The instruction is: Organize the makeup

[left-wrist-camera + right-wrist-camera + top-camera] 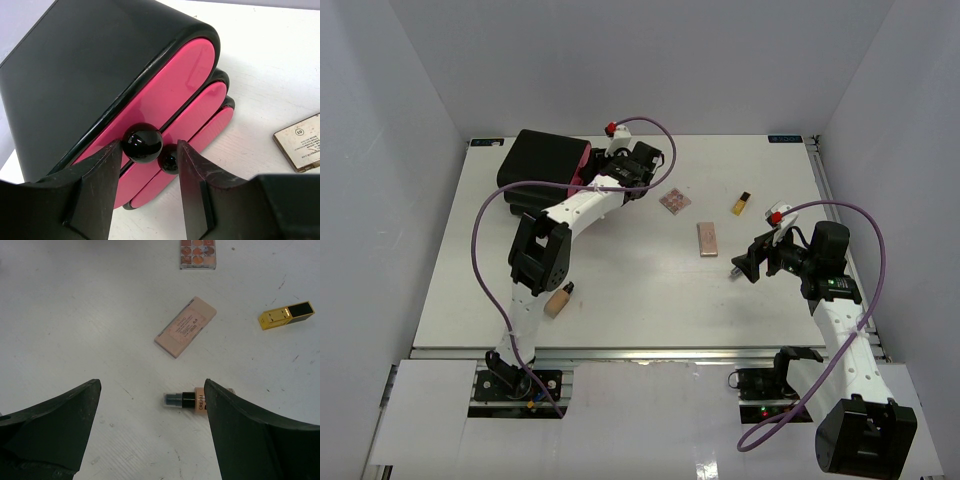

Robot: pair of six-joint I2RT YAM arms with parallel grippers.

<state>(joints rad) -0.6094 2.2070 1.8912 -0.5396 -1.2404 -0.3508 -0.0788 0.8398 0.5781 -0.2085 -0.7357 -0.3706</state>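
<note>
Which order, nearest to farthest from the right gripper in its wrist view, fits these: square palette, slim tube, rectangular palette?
1. slim tube, low in frame, just ahead.
2. rectangular palette, mid-frame, beyond the tube.
3. square palette, at the top edge.

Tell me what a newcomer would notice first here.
The big black box with glossy pink drawers at the table's far left dominates, and the open left gripper frames its top black knob. Mid-table lie a pink rectangular palette and a yellow-black tube. The open right gripper hovers by a beige slim tube.
</note>
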